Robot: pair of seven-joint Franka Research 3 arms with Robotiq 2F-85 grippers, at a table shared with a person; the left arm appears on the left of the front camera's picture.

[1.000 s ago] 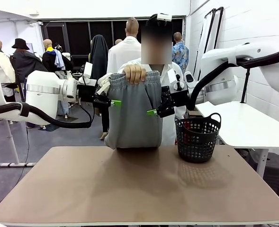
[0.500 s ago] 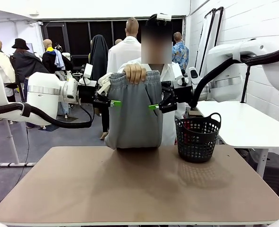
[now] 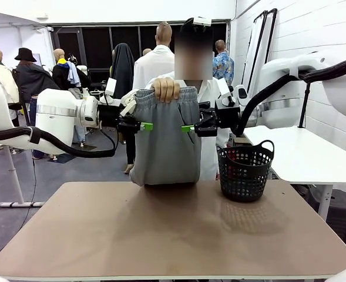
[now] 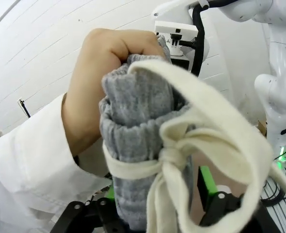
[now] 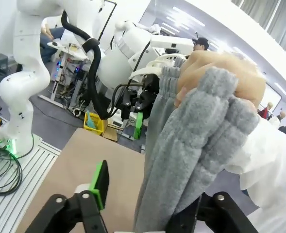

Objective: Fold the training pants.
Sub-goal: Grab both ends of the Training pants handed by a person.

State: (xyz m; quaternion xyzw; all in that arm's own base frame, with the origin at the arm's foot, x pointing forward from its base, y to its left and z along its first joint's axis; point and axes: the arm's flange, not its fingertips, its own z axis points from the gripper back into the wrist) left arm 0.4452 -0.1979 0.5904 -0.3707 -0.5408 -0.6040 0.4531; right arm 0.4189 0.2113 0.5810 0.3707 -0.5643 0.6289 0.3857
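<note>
A person's hand [image 3: 167, 90] holds the light grey training pants [image 3: 164, 147] up by the waistband over the table's far edge, and they hang down doubled over. My left gripper [image 3: 142, 126] is at their left edge and my right gripper [image 3: 190, 127] at their right edge, both just below the waistband. In the left wrist view the waistband [image 4: 138, 136] and whitish drawstring [image 4: 201, 141] lie between my left gripper's [image 4: 157, 187] open fingers. In the right wrist view the grey cloth [image 5: 181, 160] hangs between my right gripper's [image 5: 150, 194] open fingers, one green pad [image 5: 101, 182] apart from it.
A black mesh basket [image 3: 245, 170] stands at the far right of the brown table [image 3: 173, 229]. A white table [image 3: 305, 155] sits beyond on the right. The person stands right behind the pants, with dressed mannequins farther back.
Both grippers have stayed at the pants' side edges and their jaws have narrowed. The right gripper has also risen a little. The person's hand and the pants have stayed in place.
</note>
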